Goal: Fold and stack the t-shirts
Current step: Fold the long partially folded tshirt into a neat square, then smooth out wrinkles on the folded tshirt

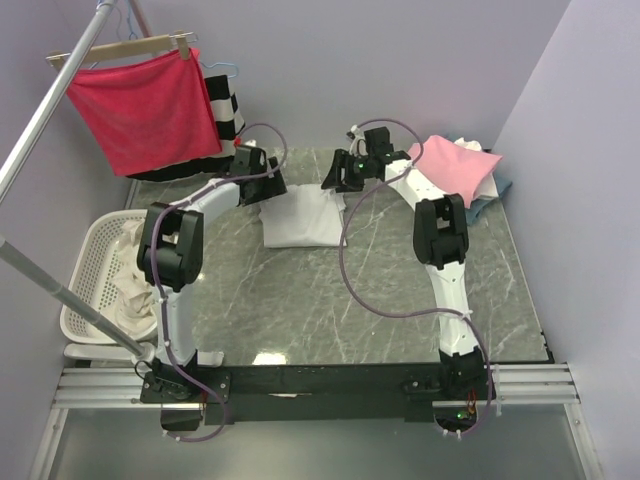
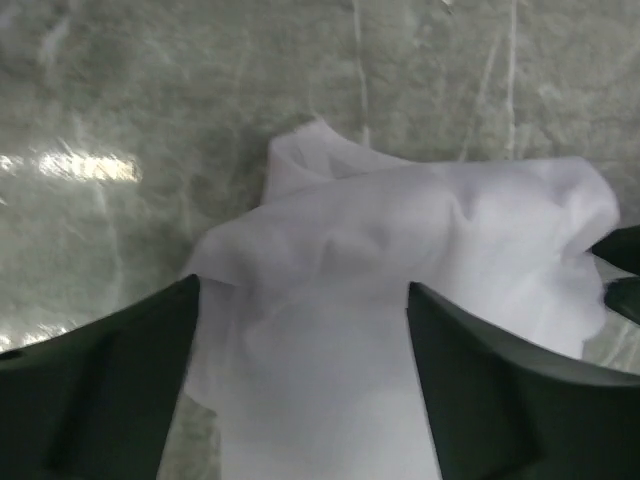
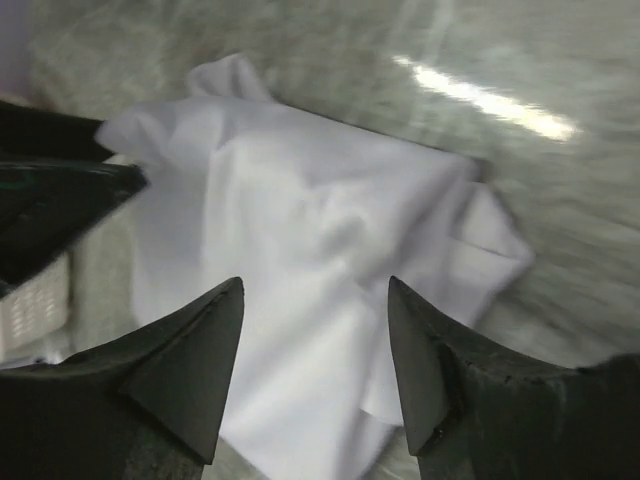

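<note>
A white t-shirt lies loosely folded on the table's far middle; its rumpled cloth fills the left wrist view and also spreads through the right wrist view. My left gripper hovers over its left far corner, jaws open, nothing pinched. Over the right far corner hangs my right gripper, open too, with the cloth lying slack below. A pink t-shirt tops a pile at the back right, with white and blue-grey cloth under it.
A white basket holding pale cloth stands off the table's left edge. A red cloth on a wooden hanger and a striped garment hang at the back left. The grey marble table stretches toward the arm bases.
</note>
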